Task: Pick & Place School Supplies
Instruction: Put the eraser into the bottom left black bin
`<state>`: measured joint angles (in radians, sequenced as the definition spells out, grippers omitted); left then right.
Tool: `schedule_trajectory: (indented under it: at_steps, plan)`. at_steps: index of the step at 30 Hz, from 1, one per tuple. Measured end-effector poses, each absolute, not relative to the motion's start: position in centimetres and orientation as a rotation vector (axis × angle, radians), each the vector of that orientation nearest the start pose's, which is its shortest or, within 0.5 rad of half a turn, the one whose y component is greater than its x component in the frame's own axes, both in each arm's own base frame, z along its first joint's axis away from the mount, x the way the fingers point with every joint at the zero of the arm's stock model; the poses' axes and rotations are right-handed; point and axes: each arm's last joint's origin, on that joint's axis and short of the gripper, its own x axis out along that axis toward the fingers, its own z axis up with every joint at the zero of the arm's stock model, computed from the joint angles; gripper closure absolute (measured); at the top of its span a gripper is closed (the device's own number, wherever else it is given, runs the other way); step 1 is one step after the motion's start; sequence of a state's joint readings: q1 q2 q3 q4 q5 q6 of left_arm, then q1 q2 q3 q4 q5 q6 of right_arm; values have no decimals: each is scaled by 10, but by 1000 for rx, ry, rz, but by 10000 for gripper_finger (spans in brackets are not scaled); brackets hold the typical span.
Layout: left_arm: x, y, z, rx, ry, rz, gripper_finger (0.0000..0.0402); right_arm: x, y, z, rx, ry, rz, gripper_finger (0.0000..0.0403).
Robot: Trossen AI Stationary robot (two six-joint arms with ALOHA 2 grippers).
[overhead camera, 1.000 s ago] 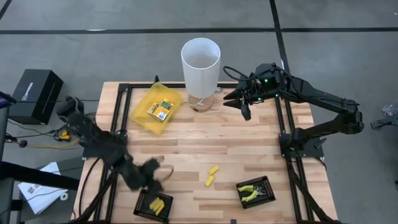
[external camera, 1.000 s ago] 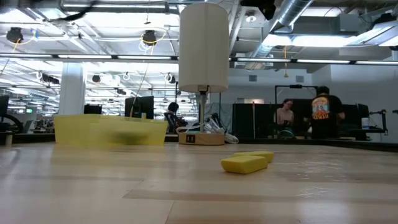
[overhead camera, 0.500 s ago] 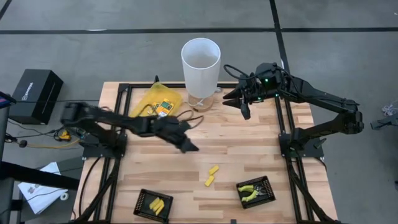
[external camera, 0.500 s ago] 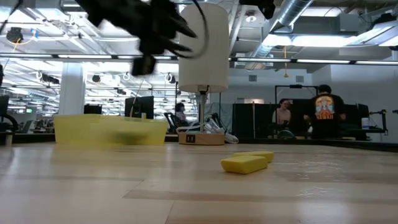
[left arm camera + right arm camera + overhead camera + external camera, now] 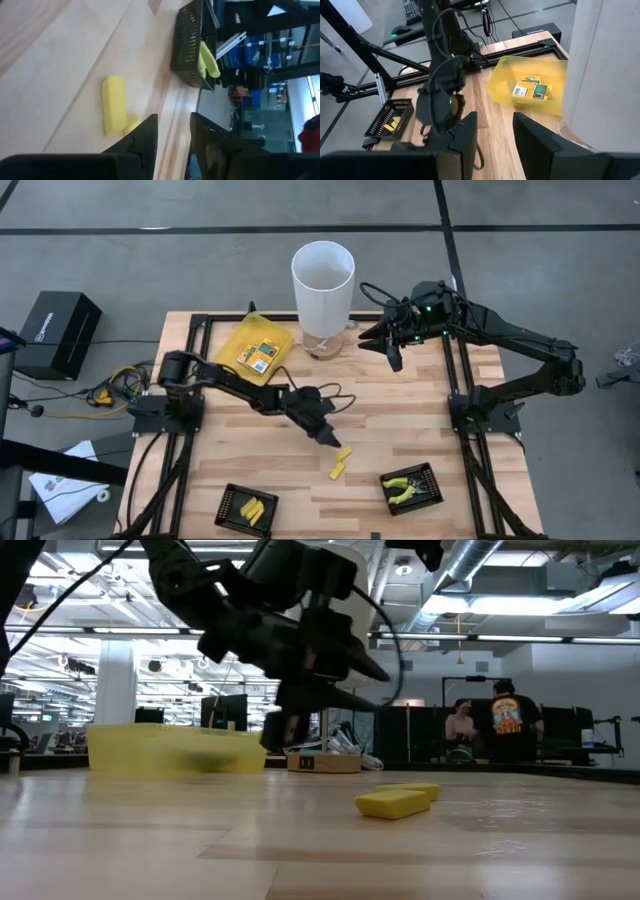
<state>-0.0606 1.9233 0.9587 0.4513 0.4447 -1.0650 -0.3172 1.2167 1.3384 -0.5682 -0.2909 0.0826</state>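
Wood-plank surface [image 5: 400, 420], two yellow oblong pieces [image 5: 340, 462] near left tool [image 5: 329, 439], fingers parted, empty; right tool [image 5: 392, 356] parted, raised beside white cylinder [image 5: 322, 285]; open-plan room behind.

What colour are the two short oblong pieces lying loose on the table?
Yellow. The oblong pieces show best in the left wrist view.

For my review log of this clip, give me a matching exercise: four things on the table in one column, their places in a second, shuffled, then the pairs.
Things:
1. left gripper
2. right gripper
3. plier-like tools
4. labelled packets

Places:
A. in the yellow bin
B. just above the two loose yellow pieces
C. beside the white cylinder
D. in the black tray at the table's right front

Pairs: 1-B, 2-C, 3-D, 4-A
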Motion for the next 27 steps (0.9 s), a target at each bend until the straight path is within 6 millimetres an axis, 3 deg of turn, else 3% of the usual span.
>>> schedule_trajectory:
  at_steps: [13, 21, 27]
  plan:
    - [385, -38, 109, -1083, 835, -110, 294, 241, -70, 399, 220, 426, -45, 285]
    - [397, -41, 123, -1055, 776, -147, 294, 241, -70, 399, 215, 426, -43, 285]
    - [401, -42, 122, -1054, 781, -156, 294, 241, -70, 399, 215, 426, -43, 285]
